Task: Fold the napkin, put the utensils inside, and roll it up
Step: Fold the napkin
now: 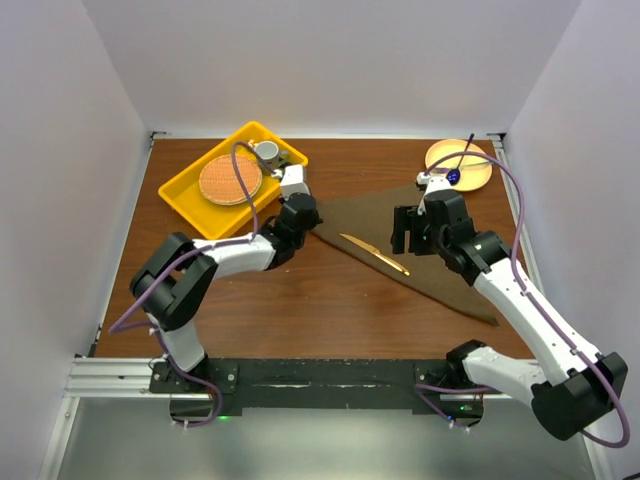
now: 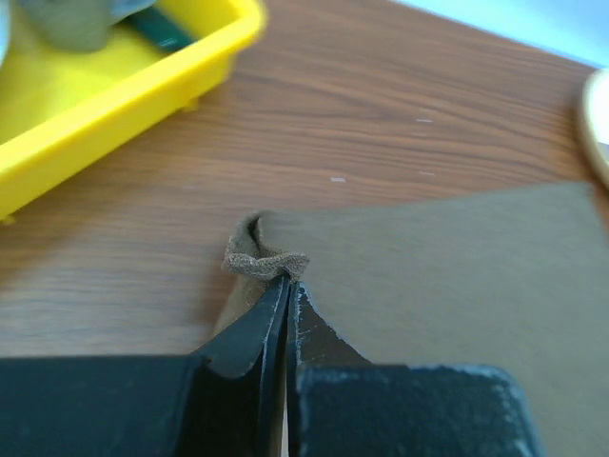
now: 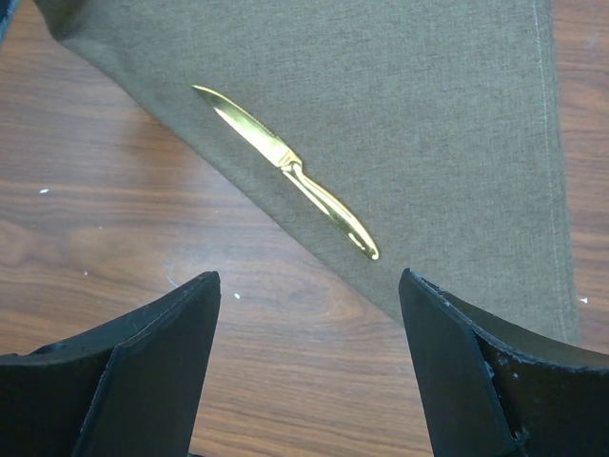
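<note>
The napkin [image 1: 360,220] lies flat as a triangle at the centre of the worktop [image 1: 300,300], long diagonal edge towards my bases. One gold knife [image 1: 375,254] rests on the cloth, just inside that edge and roughly parallel to it.

My left jaws are clenched on the napkin's left corner, and the cloth is bunched at their tips. My right jaws are released, standing wide above the knife and grasping nothing.

Step in hand, by my judgement: starting the roll.
- Lift the pinched corner only slightly.
- Carry it over the knife, keeping the cloth taut.
- Risk: the knife slides out over the edge.

The yellow tray [image 1: 190,195] stands well apart.
</note>
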Motion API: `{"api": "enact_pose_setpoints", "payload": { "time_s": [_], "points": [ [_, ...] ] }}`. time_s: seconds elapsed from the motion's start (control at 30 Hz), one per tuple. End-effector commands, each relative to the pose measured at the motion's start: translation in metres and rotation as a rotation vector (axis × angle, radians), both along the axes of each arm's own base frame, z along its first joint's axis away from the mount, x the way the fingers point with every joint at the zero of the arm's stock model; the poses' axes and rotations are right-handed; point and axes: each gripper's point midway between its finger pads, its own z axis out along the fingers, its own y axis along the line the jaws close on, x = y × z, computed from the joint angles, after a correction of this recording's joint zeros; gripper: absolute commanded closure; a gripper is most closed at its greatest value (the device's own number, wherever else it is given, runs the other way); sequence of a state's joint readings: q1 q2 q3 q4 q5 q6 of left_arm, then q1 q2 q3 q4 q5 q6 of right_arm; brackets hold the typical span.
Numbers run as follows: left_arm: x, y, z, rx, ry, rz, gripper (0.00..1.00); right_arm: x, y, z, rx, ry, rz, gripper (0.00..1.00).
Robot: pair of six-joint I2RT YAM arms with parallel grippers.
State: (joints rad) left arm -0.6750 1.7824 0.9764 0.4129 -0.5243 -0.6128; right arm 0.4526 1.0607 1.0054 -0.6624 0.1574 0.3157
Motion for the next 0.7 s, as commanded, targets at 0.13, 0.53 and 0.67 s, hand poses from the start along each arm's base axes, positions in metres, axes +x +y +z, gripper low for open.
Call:
{"api": "enact_pose_setpoints", "payload": {
  "time_s": [0.13,0.53,0.67],
  "points": [
    [-0.041,-0.078,0.062,-0.013,-0.121,-0.247,0.95,-0.008,-0.004,0.03,0.077,-0.083,-0.043,0.18],
    [-0.093,-0.181,0.043,-0.084,-0.054,-0.515,0.95,-0.022,-0.021,0.056,0.097,-0.134,-0.118,0.17],
    [-0.101,-0.196,0.034,-0.082,-0.033,-0.555,0.95,-0.023,-0.024,0.057,0.092,-0.138,-0.124,0.17]
  ]
}}
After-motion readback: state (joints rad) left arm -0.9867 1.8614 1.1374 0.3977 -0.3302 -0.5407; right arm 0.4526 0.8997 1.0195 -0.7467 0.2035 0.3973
